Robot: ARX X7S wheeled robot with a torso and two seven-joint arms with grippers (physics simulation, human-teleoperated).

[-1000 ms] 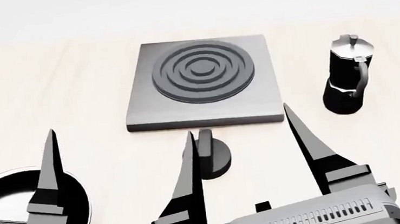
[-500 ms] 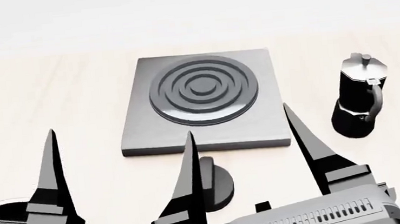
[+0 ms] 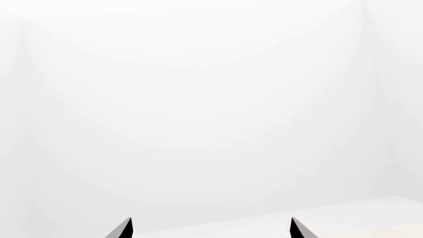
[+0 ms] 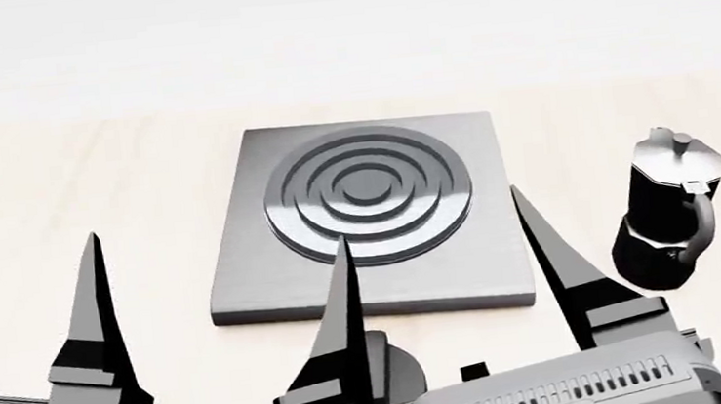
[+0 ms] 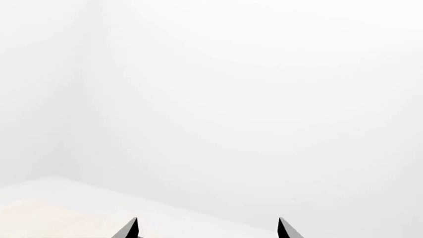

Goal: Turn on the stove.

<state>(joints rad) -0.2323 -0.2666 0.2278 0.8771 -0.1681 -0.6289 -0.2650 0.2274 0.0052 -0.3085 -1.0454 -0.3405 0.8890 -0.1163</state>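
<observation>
Pale wood tabletop (image 4: 74,207) carries stove (image 4: 236,272), its knob (image 4: 395,375) behind right gripper (image 4: 428,221), fingers spread; left gripper (image 3: 210,229) likewise spread.

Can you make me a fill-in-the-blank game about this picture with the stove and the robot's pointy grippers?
1. The stove has a round burner made of raised ____.
2. The black-and-silver moka pot stands to the ____ of the stove.
3. The small black knob sits in front of the stove, partly hidden behind a finger of the ____ gripper.
4. Both grippers are ____, holding nothing.

Missing words: rings; right; right; open
</observation>
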